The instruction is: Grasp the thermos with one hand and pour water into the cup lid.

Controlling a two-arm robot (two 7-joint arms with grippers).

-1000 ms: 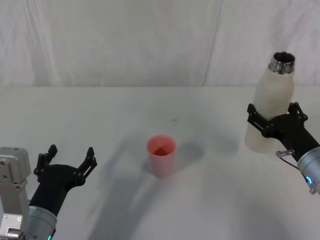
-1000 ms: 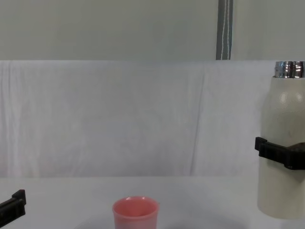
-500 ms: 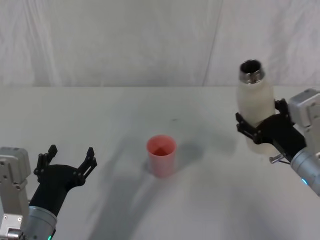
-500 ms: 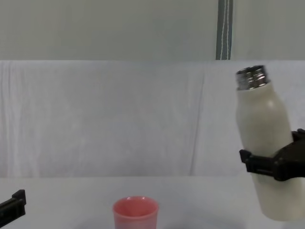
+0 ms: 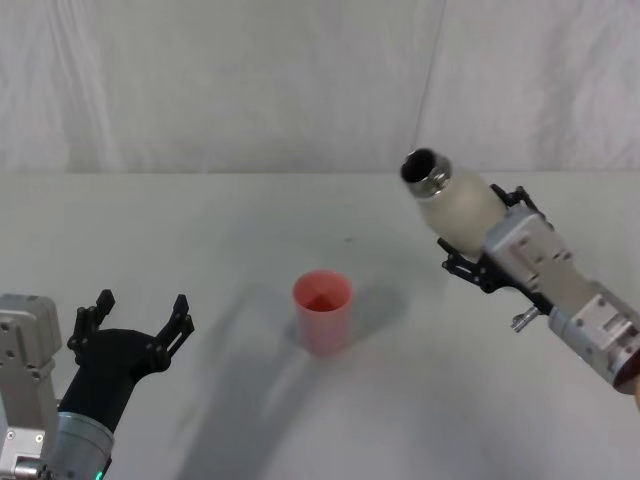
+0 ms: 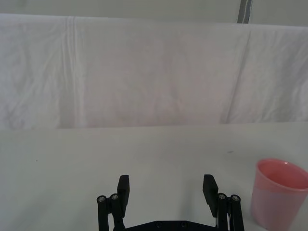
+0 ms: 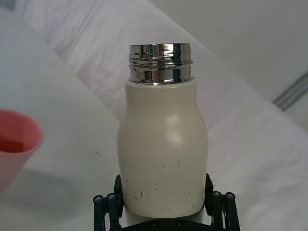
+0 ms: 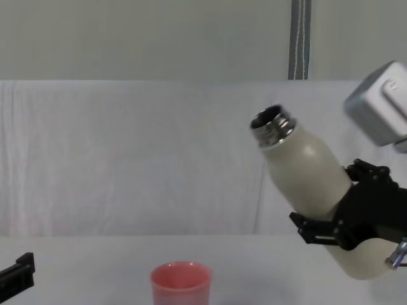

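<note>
Chest view: right hand (image 8: 346,222) clamps the scratched thermos (image 8: 311,197), tilted toward the cup lid (image 8: 180,283).

Table (image 5: 250,420): white and flat, with a plain top.
Back of the table: a white cloth (image 5: 250,80) hangs there like a wall.
Cup lid (image 5: 322,311): small, pink and round. It stands upright on the table with its open side up.
Where the cup lid is: out on the open table top, well in front of the white cloth.
Shadow: a soft grey shadow lies on the table just beside the cup lid.
</note>
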